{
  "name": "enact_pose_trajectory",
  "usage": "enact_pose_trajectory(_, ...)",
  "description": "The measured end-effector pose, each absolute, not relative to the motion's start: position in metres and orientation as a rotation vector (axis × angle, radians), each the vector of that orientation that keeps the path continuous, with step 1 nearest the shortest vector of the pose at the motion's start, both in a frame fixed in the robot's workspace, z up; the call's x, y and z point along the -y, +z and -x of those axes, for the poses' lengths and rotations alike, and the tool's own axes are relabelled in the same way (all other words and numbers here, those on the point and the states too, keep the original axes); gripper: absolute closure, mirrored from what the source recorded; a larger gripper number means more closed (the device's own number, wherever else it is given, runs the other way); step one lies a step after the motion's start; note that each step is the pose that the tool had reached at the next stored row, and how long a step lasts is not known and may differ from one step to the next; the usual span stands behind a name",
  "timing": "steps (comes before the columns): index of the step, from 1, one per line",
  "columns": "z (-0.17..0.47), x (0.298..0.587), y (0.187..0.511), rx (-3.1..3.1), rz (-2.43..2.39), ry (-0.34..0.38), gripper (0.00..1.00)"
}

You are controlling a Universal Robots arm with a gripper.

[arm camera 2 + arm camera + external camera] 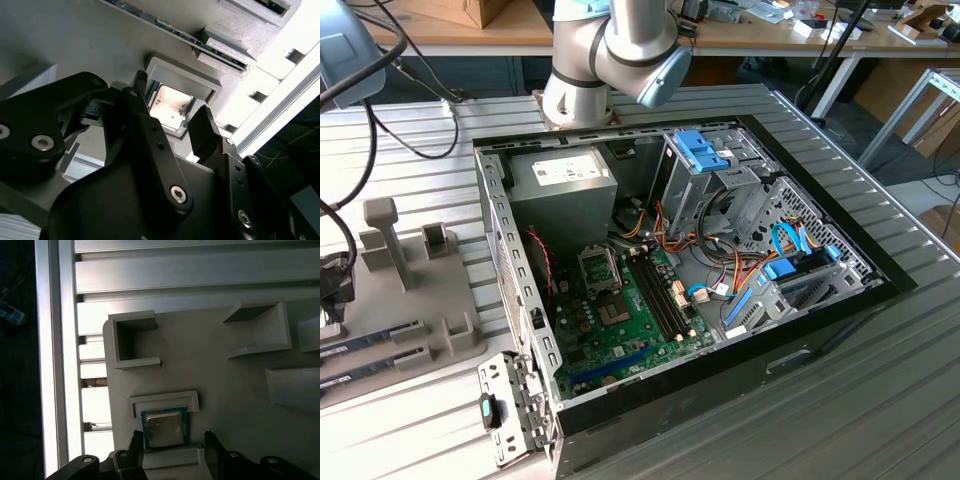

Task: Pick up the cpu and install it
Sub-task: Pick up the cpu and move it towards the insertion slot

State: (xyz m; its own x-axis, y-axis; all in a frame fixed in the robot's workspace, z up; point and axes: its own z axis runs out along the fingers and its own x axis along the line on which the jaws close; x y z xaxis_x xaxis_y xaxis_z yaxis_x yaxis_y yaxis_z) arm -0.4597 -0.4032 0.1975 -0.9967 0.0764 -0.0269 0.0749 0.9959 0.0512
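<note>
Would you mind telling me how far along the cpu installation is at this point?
Done: nothing of the install shows yet. In hand: the open black gripper straddles the small square silver-grey cpu, which lies flat in its grey plastic holder, not closed on it. Left: the lift and the seating in the silver socket frame of the green motherboard.

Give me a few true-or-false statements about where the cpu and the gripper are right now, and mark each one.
1. The cpu lies in a recess of the grey holder. True.
2. The gripper has its jaws shut on the cpu. False: the jaws stand open, one on each side of it.
3. The cpu is already seated on the green board inside the computer. False: it lies in the holder, which rests on the ribbed metal table.
4. The computer case lies open, with its inside showing. True.
</note>
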Motion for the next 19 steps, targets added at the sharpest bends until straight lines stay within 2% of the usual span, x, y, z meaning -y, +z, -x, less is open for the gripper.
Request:
enact_pose_trajectory(16, 0.459, 0.403, 0.183, -3.112, -0.073, 0.086, 0.4)
enact_pose_trajectory(19, 0.46, 0.403, 0.187, -3.11, -0.073, 0.108, 0.4)
